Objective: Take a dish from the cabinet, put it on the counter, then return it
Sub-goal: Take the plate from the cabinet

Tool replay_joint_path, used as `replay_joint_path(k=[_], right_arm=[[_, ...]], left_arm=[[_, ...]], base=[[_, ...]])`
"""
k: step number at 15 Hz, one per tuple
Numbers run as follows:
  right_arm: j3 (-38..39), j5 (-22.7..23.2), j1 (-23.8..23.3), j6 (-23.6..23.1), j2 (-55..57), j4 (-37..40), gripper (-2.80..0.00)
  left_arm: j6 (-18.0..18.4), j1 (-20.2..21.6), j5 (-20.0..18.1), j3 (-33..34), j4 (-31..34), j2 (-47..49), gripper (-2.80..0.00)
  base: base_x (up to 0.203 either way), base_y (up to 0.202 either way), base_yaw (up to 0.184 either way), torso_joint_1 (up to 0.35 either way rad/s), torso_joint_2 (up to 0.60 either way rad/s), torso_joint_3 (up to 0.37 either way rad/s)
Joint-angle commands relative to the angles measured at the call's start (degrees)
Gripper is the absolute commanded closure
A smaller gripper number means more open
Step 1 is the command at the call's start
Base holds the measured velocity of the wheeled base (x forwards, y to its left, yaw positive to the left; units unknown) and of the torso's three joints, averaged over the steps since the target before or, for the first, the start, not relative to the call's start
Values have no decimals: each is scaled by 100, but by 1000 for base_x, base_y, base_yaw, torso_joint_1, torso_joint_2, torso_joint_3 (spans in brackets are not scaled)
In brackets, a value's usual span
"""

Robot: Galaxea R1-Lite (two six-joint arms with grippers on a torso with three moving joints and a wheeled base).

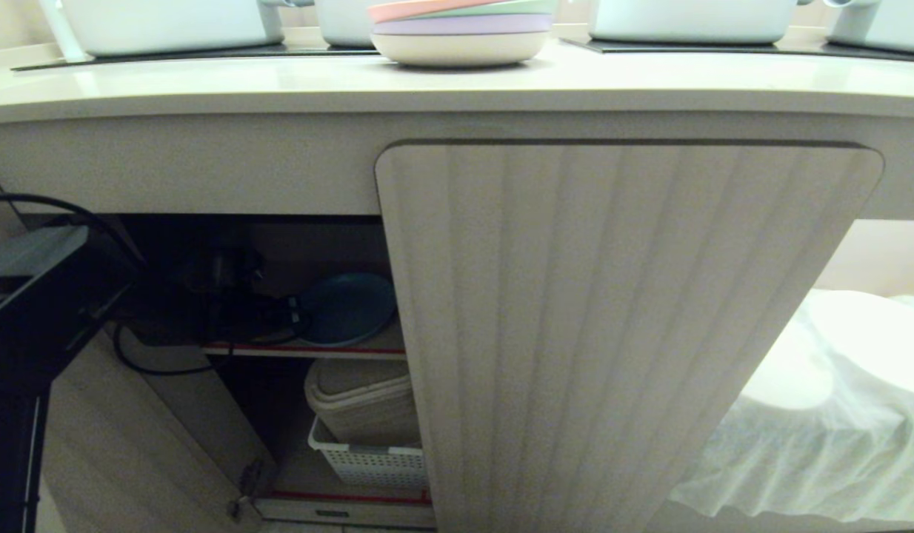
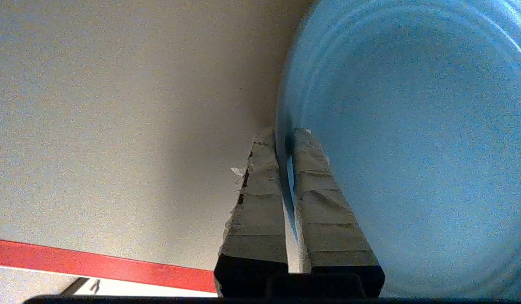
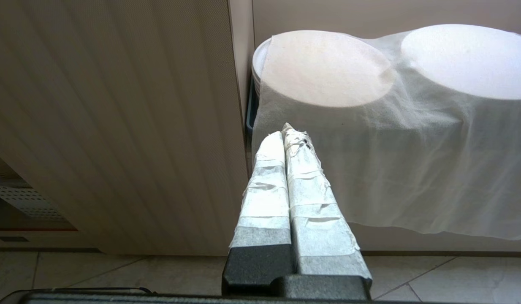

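Note:
The blue dish point(image 1: 346, 307) rests on the inner shelf point(image 1: 309, 349) of the cabinet point(image 1: 620, 333), whose left door stands open. My left gripper point(image 1: 295, 311) reaches into the dark opening and meets the dish's left rim. In the left wrist view the left gripper point(image 2: 283, 135) is shut on the rim of the dish point(image 2: 412, 147), one taped finger on each side of it, above the red-edged shelf board point(image 2: 96, 264). The counter point(image 1: 205, 85) runs above the cabinet. My right gripper point(image 3: 284, 133) is shut on nothing and is held level in front of the white cloth, just right of the fluted door point(image 3: 117, 126).
A pink-topped stack of pastel plates point(image 1: 461, 33) and white pots point(image 1: 168, 26) stand on the counter. Below the shelf a white basket point(image 1: 368, 463) holds beige containers. The open door panel point(image 1: 131, 444) is at lower left. A white cloth point(image 1: 820, 414) covers things at right.

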Motion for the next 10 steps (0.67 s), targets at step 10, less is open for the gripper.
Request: replay_joint_path(k=[10], right_arm=[[1,-2,-2,0,0,-1,0]], left_arm=[[19,-13,-8,432,-10,-296,0]], base=[[0,0,0,0,0,0]])
